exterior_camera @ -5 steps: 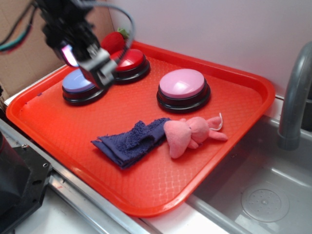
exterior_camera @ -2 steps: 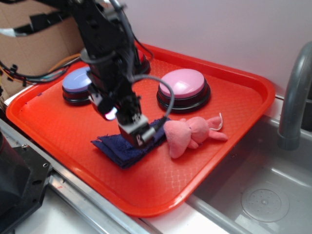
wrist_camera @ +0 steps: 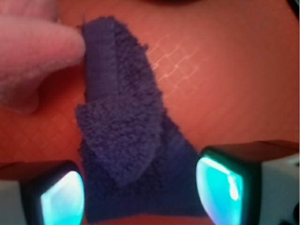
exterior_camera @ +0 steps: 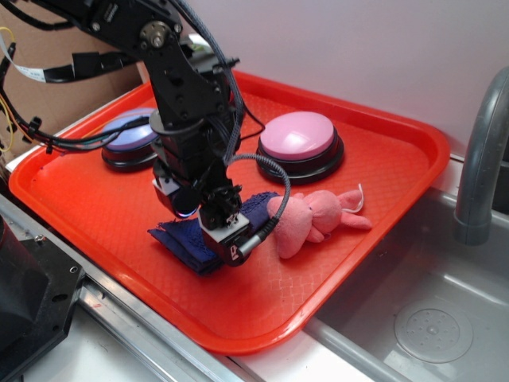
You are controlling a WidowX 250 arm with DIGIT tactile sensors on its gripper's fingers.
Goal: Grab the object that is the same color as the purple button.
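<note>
**Jaws down over the purple rag, not yet shut**

An orange tray [exterior_camera: 382, 135] sits on the counter beside a sink [exterior_camera: 433, 318] at the right. The black arm reaches down over the tray's near middle. At the far side stand the pink button [exterior_camera: 299, 137] and, left of it and partly hidden by the arm, the purple button [exterior_camera: 127, 137]. The pink plush toy [exterior_camera: 314, 219] lies just right of the rag [wrist_camera: 126, 154], touching its far end.

The gripper [wrist_camera: 140, 187] stands open, one pad on each side of the rag's near end. Whether the pads already touch the tray is hard to tell. To grip well, it should probably sink until the pads bracket the thick folded pile, then close squarely, keeping clear of the plush.
</note>
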